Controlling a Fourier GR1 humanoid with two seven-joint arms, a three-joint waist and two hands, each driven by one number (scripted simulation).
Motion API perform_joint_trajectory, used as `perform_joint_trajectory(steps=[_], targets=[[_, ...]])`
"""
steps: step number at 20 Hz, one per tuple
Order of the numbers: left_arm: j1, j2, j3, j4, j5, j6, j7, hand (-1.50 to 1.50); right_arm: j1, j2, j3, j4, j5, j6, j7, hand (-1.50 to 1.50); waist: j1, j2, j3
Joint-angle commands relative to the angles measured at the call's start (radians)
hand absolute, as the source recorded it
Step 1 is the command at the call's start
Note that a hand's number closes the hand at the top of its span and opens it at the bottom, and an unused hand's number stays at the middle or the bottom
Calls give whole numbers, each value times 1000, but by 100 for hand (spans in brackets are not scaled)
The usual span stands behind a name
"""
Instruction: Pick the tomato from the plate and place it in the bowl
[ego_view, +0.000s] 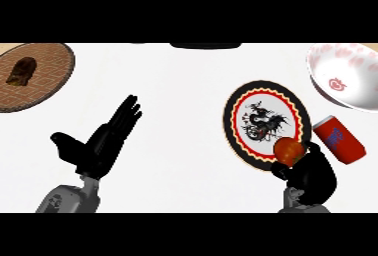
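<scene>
A red-orange tomato (289, 149) sits at the near edge of a round plate (260, 102) with a black dragon design and a red and black rim. My right hand (314, 173) is curled round the tomato from below, its fingers wrapping the tomato's lower side. The white bowl (347, 80) with red markings stands at the far right, beyond the plate. My left hand (103, 140) rests open at the lower left, fingers straight and pointing up, well away from the plate.
A red can (339, 139) lies tilted just right of my right hand, right of the plate and in front of the bowl. A brown brick-patterned round board (44, 65) holding a dark item (22, 71) lies at the far left. A dark object (205, 45) shows at the counter's far edge.
</scene>
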Motion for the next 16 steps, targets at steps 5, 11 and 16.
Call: perform_joint_trajectory(steps=[5, 11, 16], targets=[[21, 6, 32, -6, 24, -49, -26, 0, -81, 1, 24, 101, 58, -44, 241, 150, 9, 8, 9], [-8, -16, 4, -30, -25, 5, 42, 0, -83, 0, 57, 151, 89, -54, 241, 150, 5, 8, 10], [-6, -10, 18, -27, -2, -28, 30, 0, -99, -84, 162, 162, -99, 269, -326, 150, 33, 14, 10]])
